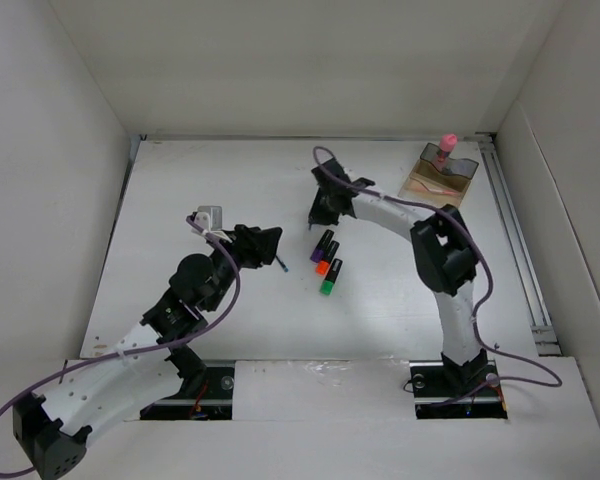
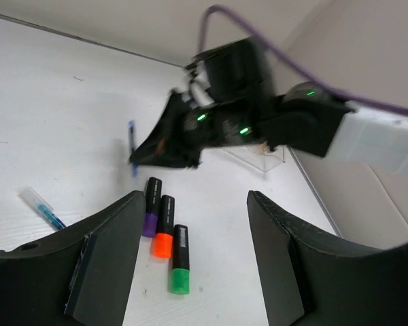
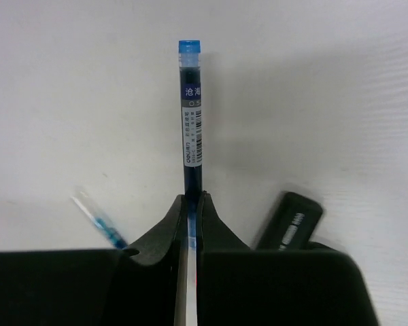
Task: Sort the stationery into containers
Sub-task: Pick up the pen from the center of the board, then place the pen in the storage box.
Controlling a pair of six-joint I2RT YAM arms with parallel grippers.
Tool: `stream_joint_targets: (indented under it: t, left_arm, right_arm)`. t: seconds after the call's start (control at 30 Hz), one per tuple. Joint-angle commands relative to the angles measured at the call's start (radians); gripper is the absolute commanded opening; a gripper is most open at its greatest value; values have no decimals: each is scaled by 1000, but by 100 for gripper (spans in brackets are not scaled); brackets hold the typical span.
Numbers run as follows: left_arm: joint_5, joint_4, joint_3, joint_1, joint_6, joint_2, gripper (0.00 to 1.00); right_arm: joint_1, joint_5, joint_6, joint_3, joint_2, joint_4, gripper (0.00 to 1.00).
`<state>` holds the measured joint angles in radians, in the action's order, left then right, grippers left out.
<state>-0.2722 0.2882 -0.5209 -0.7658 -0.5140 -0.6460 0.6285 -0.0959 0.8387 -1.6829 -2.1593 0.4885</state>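
Left gripper (image 2: 196, 198): nearest the bases. Jaws spread wide with nothing between them, hanging over the white table (image 1: 180, 190) just short of the markers.
Loose pen: one translucent pen with a teal core (image 2: 42, 207). It lies flat near one finger of the left gripper, apart from the markers.
Markers: three short black markers side by side in a slanted row: purple-tipped marker (image 2: 150, 207), orange-tipped marker (image 2: 164, 227), green-tipped marker (image 2: 180, 259). All are on the table, none sorted.
Right gripper (image 3: 192, 201): pinched tight on the thin blue pen with a white printed label (image 3: 190, 129). The grip is near one end, and most of the barrel sticks out ahead of the fingertips. Cannot tell whether the free end touches the table.
Step in hand (judgement): carry the blue pen to the organiser. The overhang is long, so lift clear before swinging and move slowly so the pen does not pivot in the pinch. Tip it end-down over a tall compartment and let go only once the lower end is inside the wall.
Organiser: one translucent smoky-brown plastic desk organiser (image 1: 460, 178), far right corner, well apart from the right gripper.
Bottle: one pink-capped little bottle (image 1: 446, 148), upright in the organiser's back part.
Count: pens two, markers three, bottle one, organiser one. Other contents of the organiser are too small to tell.
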Motion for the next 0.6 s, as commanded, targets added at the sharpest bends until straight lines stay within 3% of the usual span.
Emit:
stream_joint_targets:
  t: [0.0, 0.13, 0.3, 0.5, 0.57]
  left_arm:
    - [22, 40, 7, 2, -3, -13, 58]
    - [45, 52, 7, 2, -3, -14, 58]
    - [70, 75, 7, 2, -3, -14, 58]
    - [90, 75, 7, 2, -3, -23, 58]
    - [90, 75, 7, 2, -3, -32, 58]
  right_arm:
    - [-110, 45, 123, 40, 206, -185, 0]
    - [-275, 28, 264, 228, 403, -330, 0]
    - [-533, 117, 499, 493, 582, -539, 0]
    - [-665, 278, 739, 646, 590, -698, 0]
    - [-714, 349, 889, 738, 558, -851, 0]
